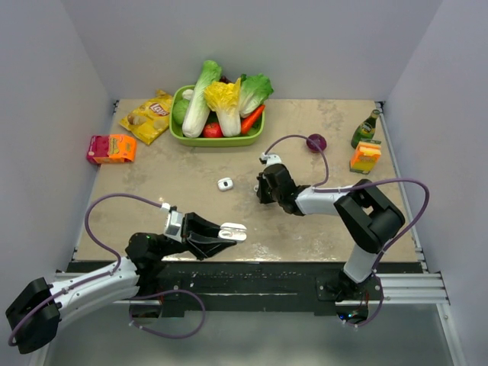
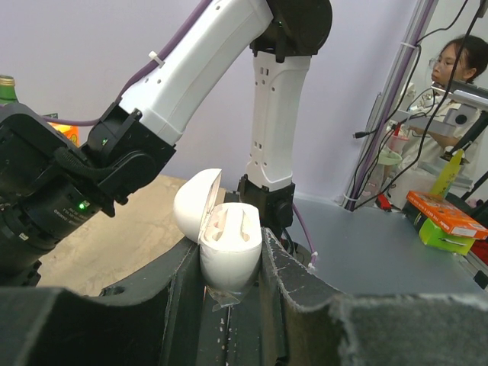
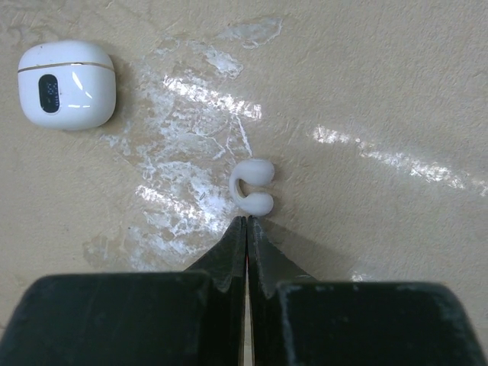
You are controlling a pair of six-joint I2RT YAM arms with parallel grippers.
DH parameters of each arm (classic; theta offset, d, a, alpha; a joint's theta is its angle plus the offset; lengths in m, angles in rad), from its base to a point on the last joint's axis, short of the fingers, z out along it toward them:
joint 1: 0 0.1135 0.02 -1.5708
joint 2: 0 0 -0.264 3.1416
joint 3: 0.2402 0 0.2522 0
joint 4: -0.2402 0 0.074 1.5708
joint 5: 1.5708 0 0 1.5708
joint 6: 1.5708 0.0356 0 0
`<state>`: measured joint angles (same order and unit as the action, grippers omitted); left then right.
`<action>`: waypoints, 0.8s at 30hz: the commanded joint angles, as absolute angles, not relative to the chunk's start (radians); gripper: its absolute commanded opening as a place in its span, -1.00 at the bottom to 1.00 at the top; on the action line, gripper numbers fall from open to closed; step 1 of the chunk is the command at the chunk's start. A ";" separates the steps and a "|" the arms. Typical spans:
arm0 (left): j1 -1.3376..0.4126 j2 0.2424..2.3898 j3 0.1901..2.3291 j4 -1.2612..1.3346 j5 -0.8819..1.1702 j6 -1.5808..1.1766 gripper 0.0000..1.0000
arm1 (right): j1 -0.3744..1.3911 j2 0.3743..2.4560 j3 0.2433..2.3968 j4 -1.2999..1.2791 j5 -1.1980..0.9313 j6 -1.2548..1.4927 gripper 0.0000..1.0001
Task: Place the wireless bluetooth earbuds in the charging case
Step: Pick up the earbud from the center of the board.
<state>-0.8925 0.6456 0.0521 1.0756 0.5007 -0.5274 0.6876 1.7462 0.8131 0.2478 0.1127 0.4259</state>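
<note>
Earbud (image 3: pixel 252 191), only one in view: lying flat on the bare worktop (image 3: pixel 396 91), to the right of the closed second case (image 3: pixel 67 84) and a little nearer the arm bases, clearly apart from it. Other earbud not found in any view; perhaps already seated, cannot tell.

Right hand (image 3: pixel 246 225): clenched tight, tips pressed together, empty. Tips low over the worktop just short of the earbud, on the side away from the second case; touching or a hair off, cannot tell.

Left hand (image 1: pixel 231 231): grasping the case (image 2: pixel 229 244) by its lower body, fingers only partly closed. Lid flipped back, sockets facing up. Held off the worktop, well apart from the second case and much closer to the arm bases.

Step in hand, judged from this: picking up the loose earbud, with the open case held ready to receive it. Pick not yet made.

Next move: spread the right fingers, straddle the earbud, close softly, lift. Then carry toward the open case and line up with a free socket before letting go. Small, smooth and rounded, so likely to skid or flip if nudged by shut tips; better to open first, then descend.
</note>
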 commanded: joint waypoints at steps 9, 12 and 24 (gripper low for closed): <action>-0.900 0.646 0.028 1.132 0.502 -0.511 -1.00 | 0.683 1.591 0.799 0.229 0.158 0.390 -0.62; -0.902 0.653 0.025 1.141 0.500 -0.511 -1.00 | 0.683 1.582 0.819 0.218 0.135 0.368 -0.50; -0.908 0.664 0.017 1.157 0.500 -0.517 -1.00 | 0.693 1.703 0.933 0.166 0.040 0.304 -0.30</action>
<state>-0.9001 0.6655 0.0521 1.0916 0.5014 -0.5282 0.6884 1.6882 0.8791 0.1745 0.0662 0.3370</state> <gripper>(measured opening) 0.348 0.345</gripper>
